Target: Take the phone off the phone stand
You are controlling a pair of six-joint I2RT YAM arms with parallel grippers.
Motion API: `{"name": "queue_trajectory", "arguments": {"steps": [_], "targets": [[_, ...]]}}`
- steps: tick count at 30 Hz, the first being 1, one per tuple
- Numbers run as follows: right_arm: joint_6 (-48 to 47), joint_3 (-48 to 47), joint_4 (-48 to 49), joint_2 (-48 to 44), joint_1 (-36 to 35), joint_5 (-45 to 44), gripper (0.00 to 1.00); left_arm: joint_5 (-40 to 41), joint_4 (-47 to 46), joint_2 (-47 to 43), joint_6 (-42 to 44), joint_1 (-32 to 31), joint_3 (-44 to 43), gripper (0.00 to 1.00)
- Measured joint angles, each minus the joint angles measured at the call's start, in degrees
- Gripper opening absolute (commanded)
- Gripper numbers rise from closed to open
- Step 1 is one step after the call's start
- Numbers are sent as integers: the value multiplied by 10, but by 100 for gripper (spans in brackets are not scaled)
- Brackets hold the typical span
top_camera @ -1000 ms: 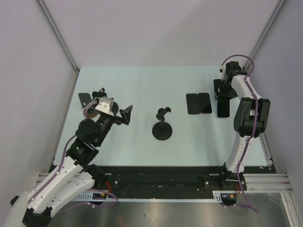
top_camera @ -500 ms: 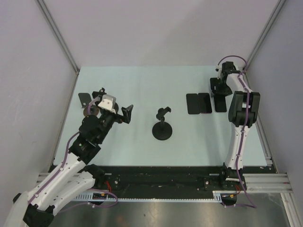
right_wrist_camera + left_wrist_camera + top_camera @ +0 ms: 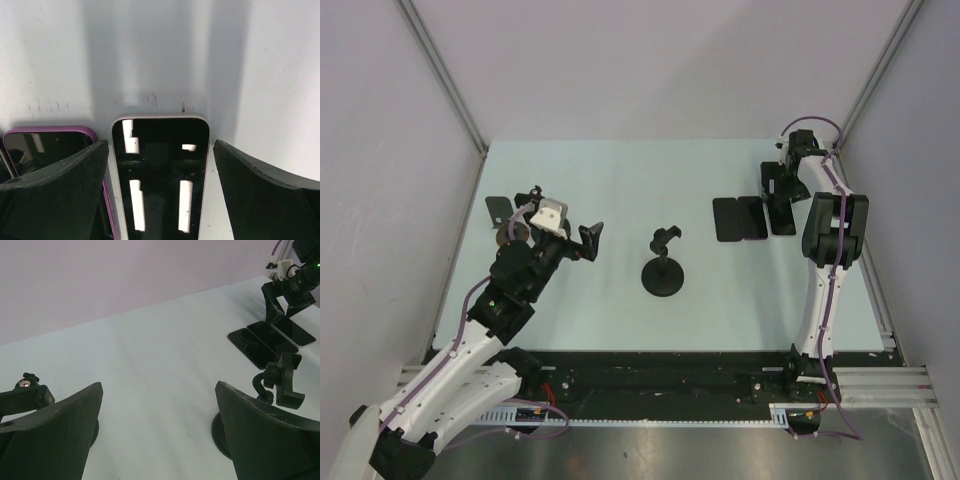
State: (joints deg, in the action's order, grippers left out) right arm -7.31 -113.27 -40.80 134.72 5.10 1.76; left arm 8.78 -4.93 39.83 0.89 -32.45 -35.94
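The black phone stand [image 3: 665, 264] stands mid-table with its clamp empty; it also shows in the left wrist view [image 3: 281, 384]. A white-rimmed phone [image 3: 160, 175] lies flat on the table between the open fingers of my right gripper [image 3: 160, 150], which do not touch it. In the top view that phone [image 3: 784, 219] is the rightmost of three lying side by side, with my right gripper [image 3: 779, 192] over its far end. My left gripper [image 3: 590, 240] is open and empty, left of the stand, pointing toward it.
A purple-cased phone [image 3: 47, 145] lies just left of the white-rimmed one, partly under my right gripper's left finger. Another black phone [image 3: 726, 219] lies beyond it. A second small stand [image 3: 500, 210] and a round object [image 3: 509, 236] sit at the far left. Walls enclose the table.
My right arm has shifted left and back, bringing the white-rimmed phone in beside the other two. My left gripper has edged slightly right.
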Motion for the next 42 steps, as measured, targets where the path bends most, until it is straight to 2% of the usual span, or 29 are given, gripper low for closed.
{"name": "queue_trajectory", "arguments": {"steps": [4,10,19,27,42], "targets": [[5,3,13,-2,0,3,96,-3,0,0,0,0,0,100],[28,53,30,-48,5,7,89,-6,0,-1,-5,0,0,100],[94,131,78,-131,67,96,89,-17,0,-10,-5,1,0,100],[121,207,95,-133,95,154,87,-27,0,-13,-6,1,0,100],[84,208,115,-114,86,242,86,-35,0,-13,-9,1,0,100]]}}
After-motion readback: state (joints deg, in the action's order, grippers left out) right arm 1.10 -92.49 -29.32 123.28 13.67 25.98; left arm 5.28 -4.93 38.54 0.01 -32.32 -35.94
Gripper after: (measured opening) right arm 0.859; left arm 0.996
